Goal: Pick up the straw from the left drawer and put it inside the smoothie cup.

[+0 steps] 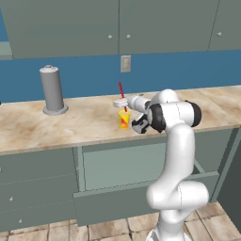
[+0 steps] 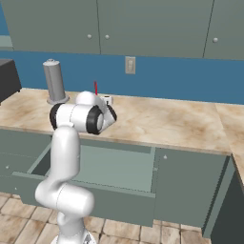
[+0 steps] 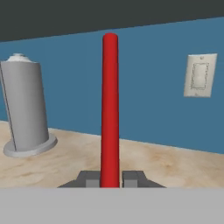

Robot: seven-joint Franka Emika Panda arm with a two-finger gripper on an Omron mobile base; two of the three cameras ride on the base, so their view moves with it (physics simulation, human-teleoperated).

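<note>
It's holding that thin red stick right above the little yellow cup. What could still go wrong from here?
The gripper is shut on the thin red straw, held upright over the small yellow tapered smoothie cup. If the aim is slightly off, the straw's lower end might hit the rim and tip the light cup. The wide grey-green drawer stands open below the counter edge, so a dropped straw could fall back into it.

One red straw (image 3: 110, 109), one yellow smoothie cup (image 1: 124, 118), one grey cylinder (image 1: 52, 90), one open drawer (image 1: 141, 188), one wall switch plate (image 3: 200, 75)

Glossy white rounded arm (image 1: 176, 155), black joint bands, dark grey jaws.
</note>
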